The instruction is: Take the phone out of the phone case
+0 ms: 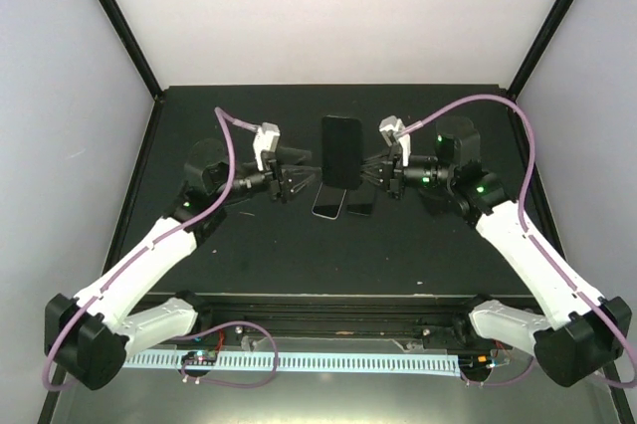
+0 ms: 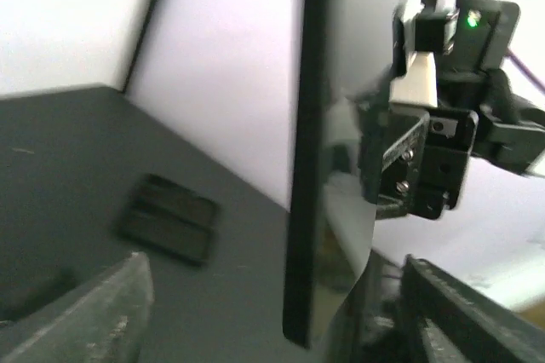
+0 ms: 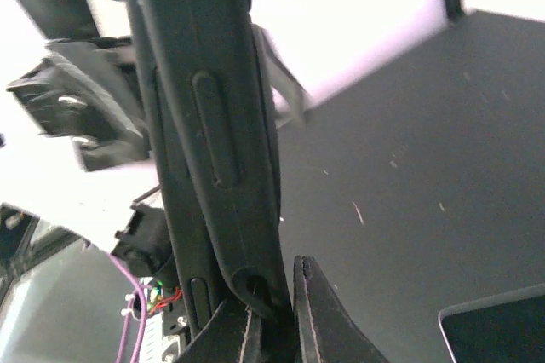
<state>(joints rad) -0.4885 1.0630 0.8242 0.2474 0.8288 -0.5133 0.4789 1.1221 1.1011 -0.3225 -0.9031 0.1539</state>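
while the right gripper pinches hard on one edge of the phone case, the case stands upright over the black table, and the phone sits in it, dark screen showing. left gripper is spread wide, its fingers either side of the slab, not closed on it. one flat handset and a second handset lie on the table just beneath. white walls all round. the left wrist view is blurred, and a dark flat thing there can't be identified.
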